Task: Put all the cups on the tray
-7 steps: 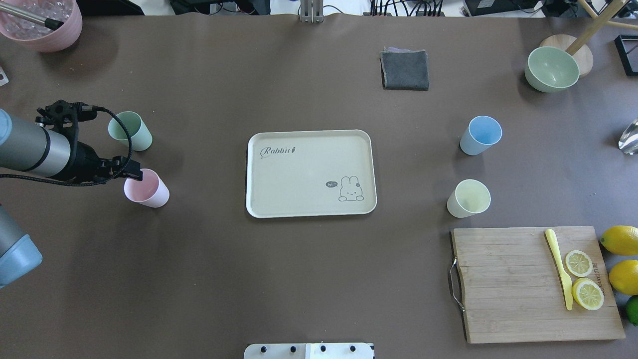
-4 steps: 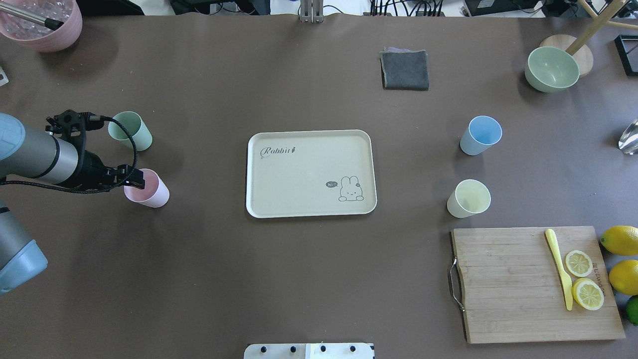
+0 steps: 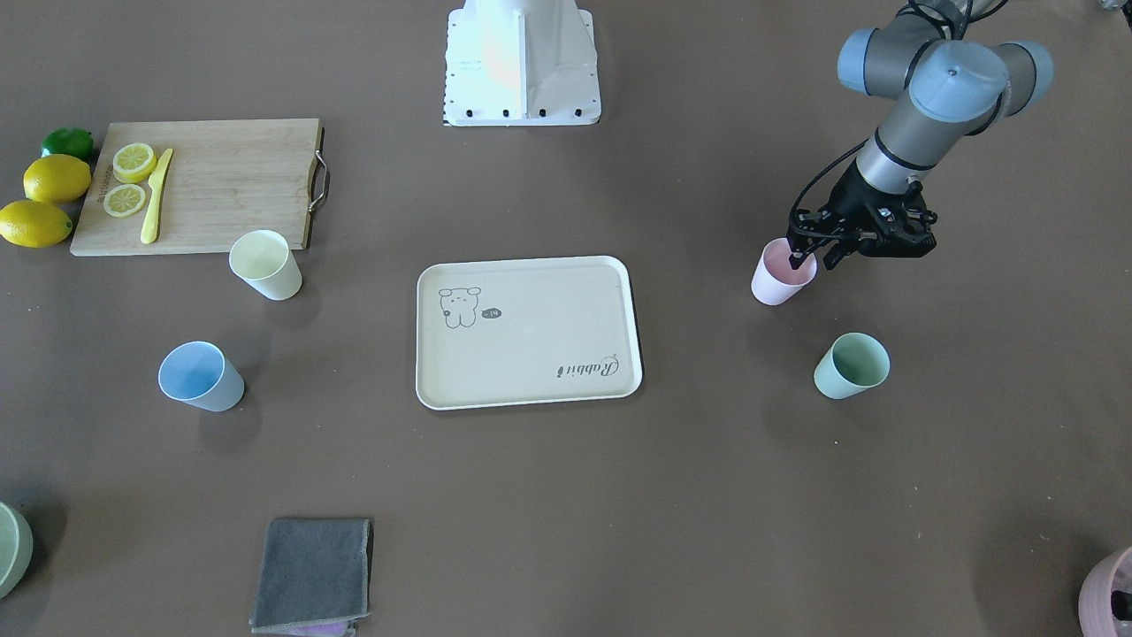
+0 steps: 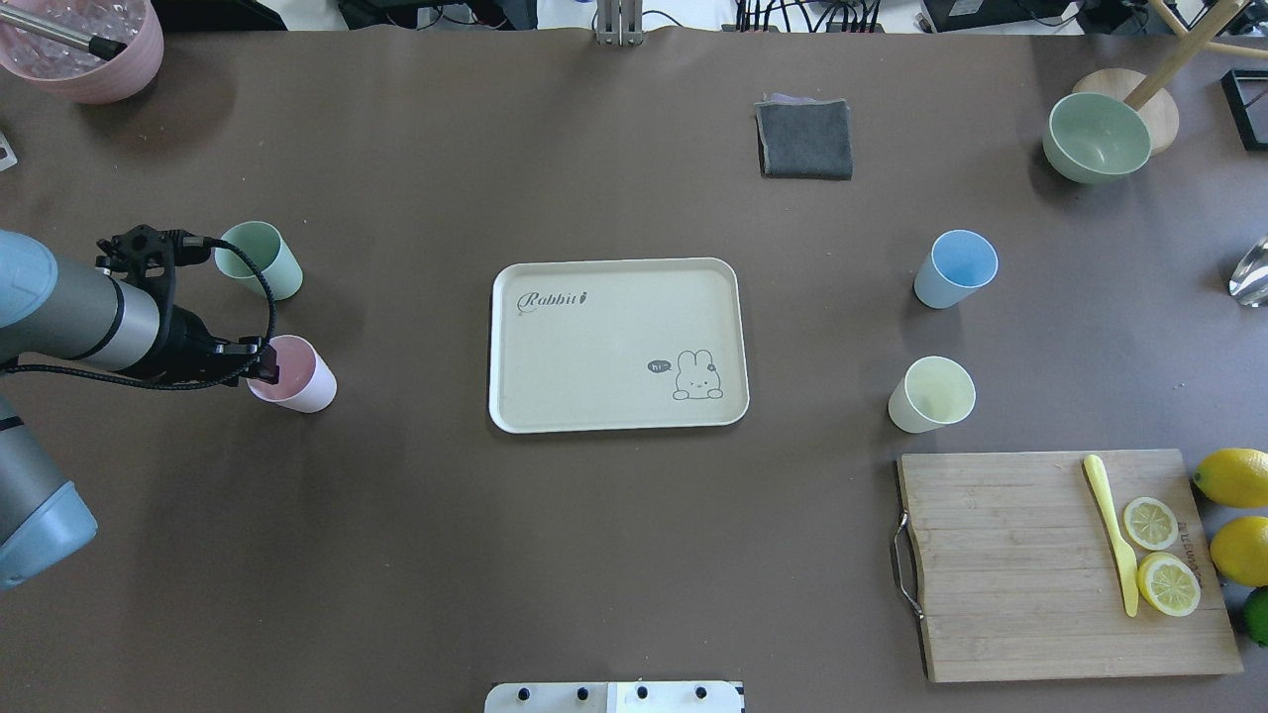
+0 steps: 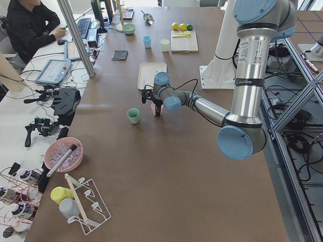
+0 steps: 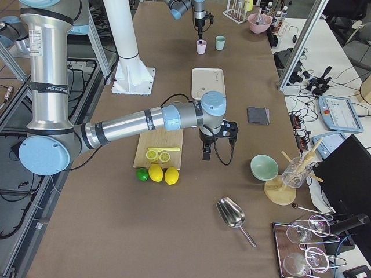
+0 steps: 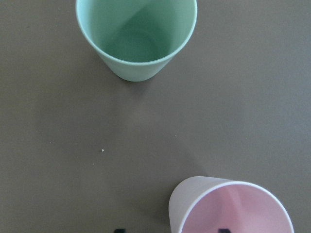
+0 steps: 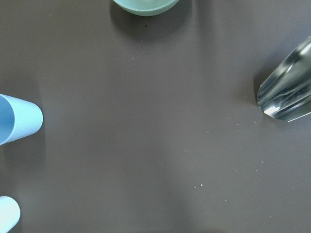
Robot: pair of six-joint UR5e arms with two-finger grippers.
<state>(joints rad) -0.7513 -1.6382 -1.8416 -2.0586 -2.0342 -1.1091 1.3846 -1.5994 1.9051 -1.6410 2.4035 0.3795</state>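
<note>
Pink cup (image 4: pixel 294 376), one of four pastel tumblers to be moved, stands upright on the brown table (image 4: pixel 396 555), left of the cream tray (image 4: pixel 594 347) and well apart from it. The left gripper (image 3: pixel 814 257) hangs at the cup's rim with its jaws spread. The left wrist view shows one fingertip inside the cup and the other outside, so the wall on the arm's side lies between them, not yet pinched.

The mint cup (image 4: pixel 260 259) sits near, just beyond the arm. The blue cup (image 4: pixel 955 268) and the yellow cup (image 4: pixel 931 393) wait on the tray's far side, beside a wooden cutting board (image 4: pixel 1030 564). No cup is on the tray.

The step in hand looks like the grasp. It is likely done best by sinking the fingers a little deeper over the wall and closing squarely, since a light tapered cup may tip or swing from a shallow pinch. A straight lift before crossing to the tray would also keep it clear of the raised rim.

The right gripper (image 6: pixel 206 153) shows only in the side view, above the table by the board, and whether it is spread or closed cannot be told.
</note>
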